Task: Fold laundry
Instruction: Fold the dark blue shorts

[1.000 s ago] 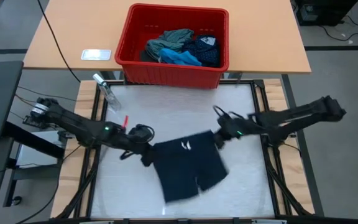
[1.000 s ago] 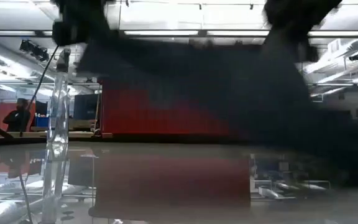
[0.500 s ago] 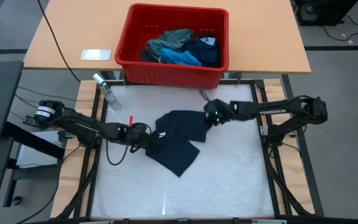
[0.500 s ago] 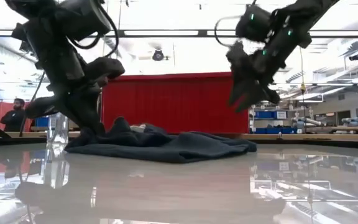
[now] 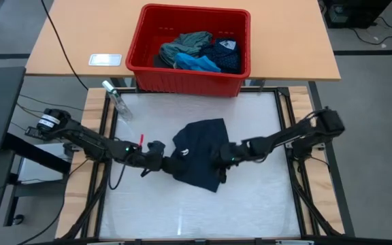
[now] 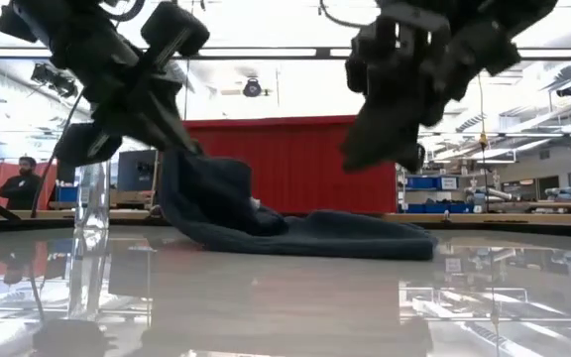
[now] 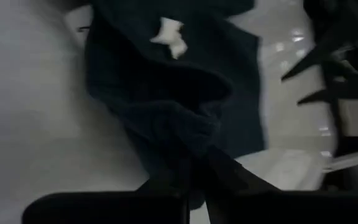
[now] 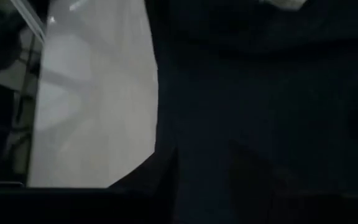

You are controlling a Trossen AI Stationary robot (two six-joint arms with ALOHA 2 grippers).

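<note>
Since half a second ago we have swung our right gripper (image 5: 222, 158) from the dark navy shorts' (image 5: 199, 152) two o'clock corner down to their four o'clock edge; it is part open. Our left gripper (image 5: 165, 162) is clamped on the nine o'clock edge, lifting it. The shorts lie mid-table, six o'clock of the red bin (image 5: 137, 54).

Both arms reach low toward mid-table from opposite sides. The left gripper (image 5: 163, 163) pinches the dark navy garment (image 5: 199, 150); the right gripper (image 5: 222, 163) hovers over its other edge, fingers spread.
</note>
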